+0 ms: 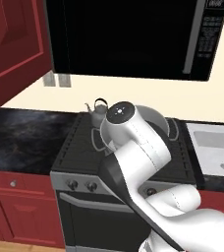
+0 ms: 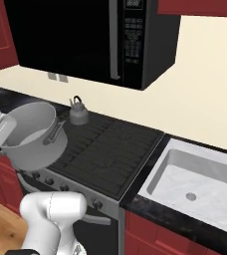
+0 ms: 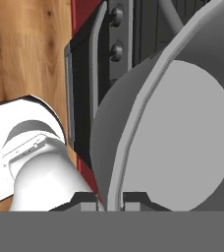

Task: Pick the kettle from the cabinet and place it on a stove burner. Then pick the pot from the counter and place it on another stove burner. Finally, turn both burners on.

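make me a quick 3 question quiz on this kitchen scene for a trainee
1. True or false: the kettle sits on the stove.
2. What does the gripper clamp? A) pot rim B) kettle handle C) oven door
3. Fill in: right of the stove lies the white ____.

Key:
1. True, at a back burner.
2. A; the fingers pinch the wall of the pot, held above the stove's front edge.
3. sink.

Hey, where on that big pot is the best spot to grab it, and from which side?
By its thin rim, from above, one finger inside the wall and one outside. The pot is wide and cylindrical, too broad to span across, and its small loop handle offers little to pinch. The hand view shows the gripper shut on the rim just this way, carrying the pot tilted over the stove.
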### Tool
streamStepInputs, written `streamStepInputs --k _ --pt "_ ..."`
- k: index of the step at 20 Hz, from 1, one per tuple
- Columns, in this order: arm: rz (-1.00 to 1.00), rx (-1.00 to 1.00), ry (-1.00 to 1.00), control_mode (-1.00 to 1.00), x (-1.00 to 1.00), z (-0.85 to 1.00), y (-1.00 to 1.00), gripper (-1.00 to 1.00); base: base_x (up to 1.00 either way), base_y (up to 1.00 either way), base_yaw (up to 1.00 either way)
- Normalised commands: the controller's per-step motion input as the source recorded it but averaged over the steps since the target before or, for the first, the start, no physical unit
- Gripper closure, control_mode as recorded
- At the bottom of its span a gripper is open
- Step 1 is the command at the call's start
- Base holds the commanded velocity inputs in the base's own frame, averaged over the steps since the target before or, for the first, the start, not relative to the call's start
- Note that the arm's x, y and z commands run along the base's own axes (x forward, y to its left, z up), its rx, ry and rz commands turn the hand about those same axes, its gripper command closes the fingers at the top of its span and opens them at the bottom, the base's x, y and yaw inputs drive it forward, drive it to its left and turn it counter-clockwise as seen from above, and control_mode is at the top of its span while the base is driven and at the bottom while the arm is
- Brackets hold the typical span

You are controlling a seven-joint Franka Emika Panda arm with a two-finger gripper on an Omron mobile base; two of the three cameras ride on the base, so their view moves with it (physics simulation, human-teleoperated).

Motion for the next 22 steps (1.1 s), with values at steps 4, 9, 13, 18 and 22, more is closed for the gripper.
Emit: streamStepInputs --k 4,9,13,18,22 --pt "0.00 0.00 0.00 1.00 0.00 0.00 0.00 1.00 0.08 -0.15 0.13" --pt "0.00 0.00 0.00 1.00 0.00 0.00 0.00 1.00 0.02 -0.06 0.07" --pt "0.00 0.00 0.00 -1.00 0.00 0.00 0.00 1.00 0.00 0.00 0.00" --pt "0.00 0.00 0.00 -1.00 0.00 0.00 0.00 1.00 0.00 0.00 0.00" --pt "0.00 0.00 0.00 -1.00 0.00 0.00 0.00 1.00 0.00 0.00 0.00"
